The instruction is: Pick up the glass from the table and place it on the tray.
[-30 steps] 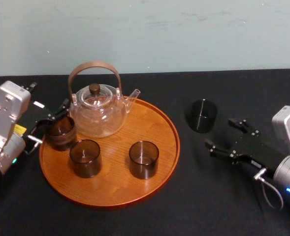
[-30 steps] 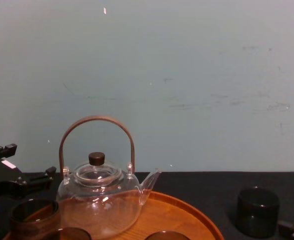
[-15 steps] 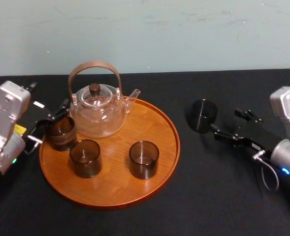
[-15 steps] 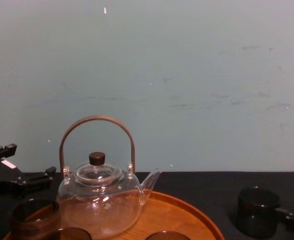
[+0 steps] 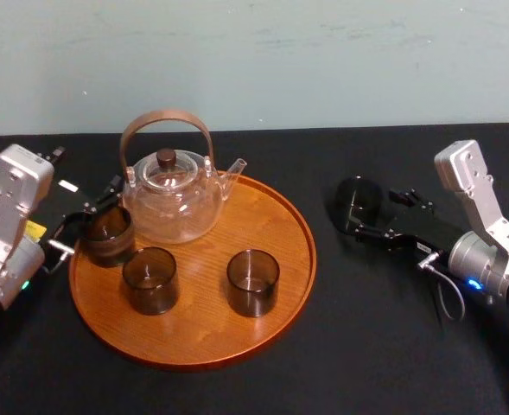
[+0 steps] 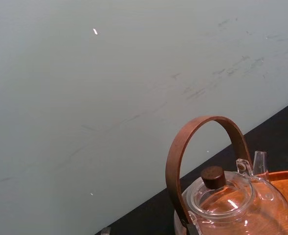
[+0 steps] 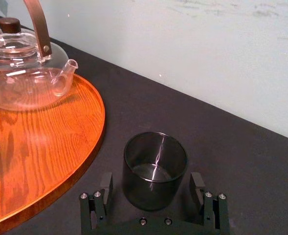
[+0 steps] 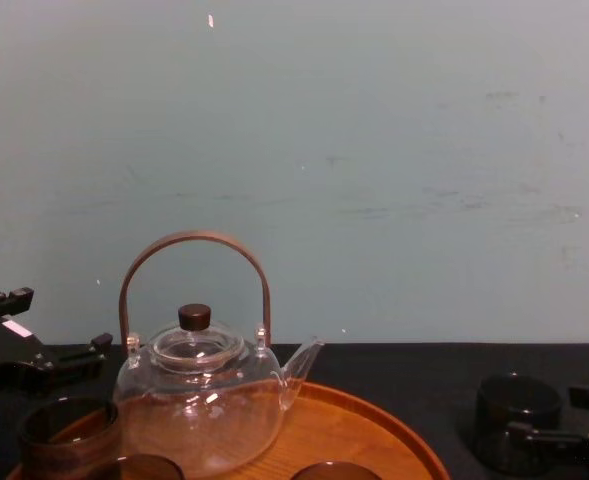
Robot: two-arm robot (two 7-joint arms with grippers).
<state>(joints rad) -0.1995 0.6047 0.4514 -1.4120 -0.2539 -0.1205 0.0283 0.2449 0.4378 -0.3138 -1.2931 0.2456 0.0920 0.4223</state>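
Between the right claw's (image 7: 152,185) wide-open fingers (image 7: 106,188): dark glass (image 7: 155,166), standing on the table (image 7: 241,161), ungripped. Tray (image 7: 46,147) off to that claw's left, left claw (image 5: 88,216) parked open beyond it.

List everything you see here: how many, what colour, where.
table: one, black, under everything
tray: one, orange-brown, on table, left of centre
teapot: one, clear with brown handle, back of tray
glasses on tray: three, smoky dark, its left and front
glass: one, smoky dark, on table right of tray
wall: one, pale green, behind
left gripper: one, black, open at tray's left edge
right gripper: one, black, open around lone glass, not touching
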